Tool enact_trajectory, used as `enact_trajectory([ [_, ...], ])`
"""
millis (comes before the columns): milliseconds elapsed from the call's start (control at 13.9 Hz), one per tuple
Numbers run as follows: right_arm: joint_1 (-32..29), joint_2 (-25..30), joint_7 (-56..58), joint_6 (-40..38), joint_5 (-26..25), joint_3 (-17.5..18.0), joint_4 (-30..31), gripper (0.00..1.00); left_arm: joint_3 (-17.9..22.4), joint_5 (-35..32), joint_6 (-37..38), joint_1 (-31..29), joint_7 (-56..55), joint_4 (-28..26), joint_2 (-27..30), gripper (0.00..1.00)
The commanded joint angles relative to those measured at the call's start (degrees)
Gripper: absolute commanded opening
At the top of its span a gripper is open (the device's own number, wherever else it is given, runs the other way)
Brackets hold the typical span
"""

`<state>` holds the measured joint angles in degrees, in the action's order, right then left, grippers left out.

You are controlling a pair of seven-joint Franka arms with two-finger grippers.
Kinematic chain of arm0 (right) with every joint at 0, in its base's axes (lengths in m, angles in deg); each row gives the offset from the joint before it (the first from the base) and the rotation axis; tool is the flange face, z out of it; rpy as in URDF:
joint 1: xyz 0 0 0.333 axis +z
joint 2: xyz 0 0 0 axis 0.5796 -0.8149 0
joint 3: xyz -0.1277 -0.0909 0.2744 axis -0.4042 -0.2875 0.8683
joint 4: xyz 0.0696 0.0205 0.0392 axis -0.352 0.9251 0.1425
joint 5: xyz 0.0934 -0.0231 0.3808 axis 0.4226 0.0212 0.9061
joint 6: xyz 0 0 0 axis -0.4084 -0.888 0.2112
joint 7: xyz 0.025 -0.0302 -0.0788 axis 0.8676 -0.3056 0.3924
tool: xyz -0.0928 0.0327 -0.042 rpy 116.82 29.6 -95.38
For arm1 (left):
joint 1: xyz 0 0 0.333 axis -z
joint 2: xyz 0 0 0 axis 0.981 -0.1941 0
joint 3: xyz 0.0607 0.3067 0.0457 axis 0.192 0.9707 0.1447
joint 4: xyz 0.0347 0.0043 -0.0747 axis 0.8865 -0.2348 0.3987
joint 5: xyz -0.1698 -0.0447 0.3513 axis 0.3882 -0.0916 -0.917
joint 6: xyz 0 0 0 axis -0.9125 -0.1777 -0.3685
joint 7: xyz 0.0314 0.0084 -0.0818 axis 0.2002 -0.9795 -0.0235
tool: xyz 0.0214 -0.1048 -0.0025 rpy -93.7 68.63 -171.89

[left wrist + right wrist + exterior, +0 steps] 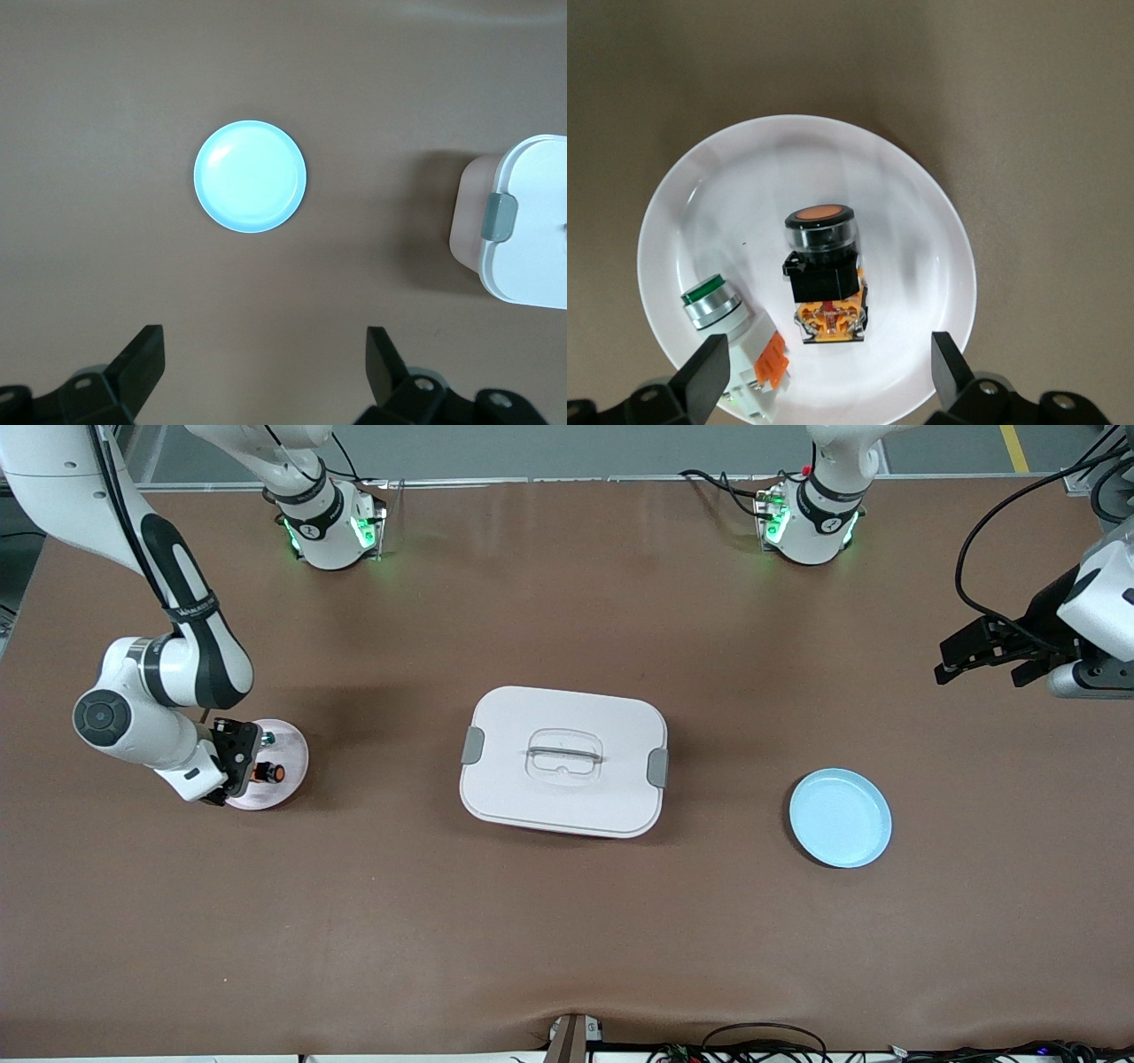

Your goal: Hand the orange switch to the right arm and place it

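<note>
Your right claw (237, 766) hangs low over the white plate (292, 755) at the right arm's end of the counter (567, 921), fingers (704, 376) spread apart and gripping nothing. The orange switch (824, 270) lies on its side in that plate, clear of both fingers, its cap pointing to about 12 o'clock in the right wrist view. From the front camera the switch (268, 772) shows just beside the claw. A second switch with a green cap (731, 332) lies in the same plate, at about 8 o'clock from the orange one, close to it; you cannot tell whether they touch.

Your left claw (983, 660) waits in the air over the left arm's end of the counter, fingers (142, 359) apart and empty. In its wrist view the blue plate (251, 176) sits bare on the counter. From the front, that blue plate (840, 817) lies at about 4 o'clock from the white lidded box (564, 760), which stands mid-counter, well apart from both plates.
</note>
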<state>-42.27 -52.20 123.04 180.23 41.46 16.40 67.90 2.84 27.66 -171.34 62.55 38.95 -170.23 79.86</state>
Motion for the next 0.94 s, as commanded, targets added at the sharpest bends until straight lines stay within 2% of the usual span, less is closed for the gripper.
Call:
enact_trajectory([
  [0,-0.1,1.72,-5.3,-5.03,-1.06,0.2,-1.39,1.0,0.35,-2.25,0.91,1.66,0.31,1.58,-0.64,1.0],
  [216,-0.36,2.07,-8.89,-11.98,-0.62,0.11,-6.22,1.0,3.15,-5.67,0.91,5.87,0.23,1.58,-0.72,1.0],
  [504,0.07,5.05,-22.7,-14.9,-0.62,0.2,-7.03,1.0,11.68,-5.68,0.91,14.4,0.23,1.58,-0.72,1.0],
  [720,0.07,5.23,-23.42,-15.77,-0.62,0.38,-8.51,1.0,12.31,-5.68,0.91,14.77,0.23,1.58,-0.81,1.0],
  [864,0.07,5.23,-26.48,-23.03,-0.62,0.37,-12.72,1.0,12.49,-5.68,0.91,14.77,0.23,1.58,-1.08,1.0],
])
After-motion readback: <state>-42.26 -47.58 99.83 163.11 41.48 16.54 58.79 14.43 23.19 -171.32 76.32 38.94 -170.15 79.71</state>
